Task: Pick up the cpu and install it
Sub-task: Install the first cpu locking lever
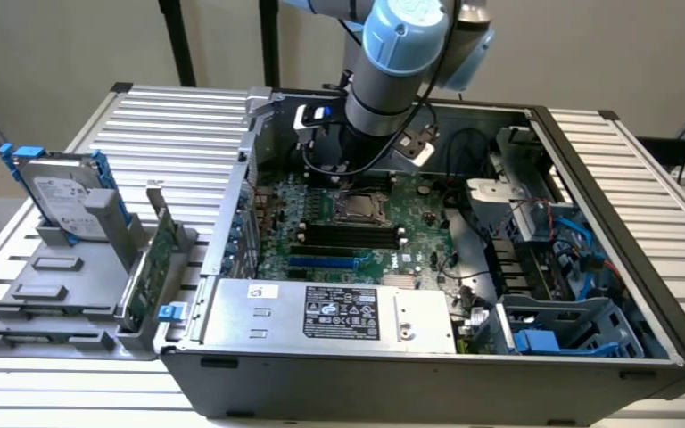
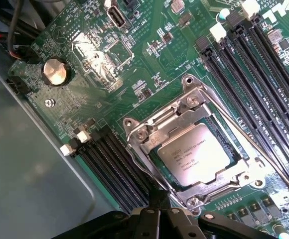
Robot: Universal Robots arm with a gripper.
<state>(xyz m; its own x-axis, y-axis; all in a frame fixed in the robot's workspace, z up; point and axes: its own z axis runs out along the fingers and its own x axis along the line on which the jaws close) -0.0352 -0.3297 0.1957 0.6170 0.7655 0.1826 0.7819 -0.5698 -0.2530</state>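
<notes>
The cpu (image 2: pixel 194 153) is a flat square chip with a dull silver top and printed text. It lies in the metal-framed socket (image 2: pixel 134 130) on the green motherboard (image 2: pixel 84 94), inside the open computer case. In the exterior view the cpu (image 1: pixel 359 207) sits just below the arm (image 1: pixel 384 89), which reaches down into the case. My gripper (image 2: pixel 158 199) hangs over the socket's edge, beside the chip. Its dark fingers are shut together, and nothing shows between them.
Black memory slots (image 2: pixel 264 74) flank the socket on both sides. A silver box with a black label (image 1: pixel 331 312) fills the case's front. Cables and a blue drive cage (image 1: pixel 557 334) crowd the exterior view's right. A hard drive with a blue bracket (image 1: pixel 69 201) stands outside on a grey rack.
</notes>
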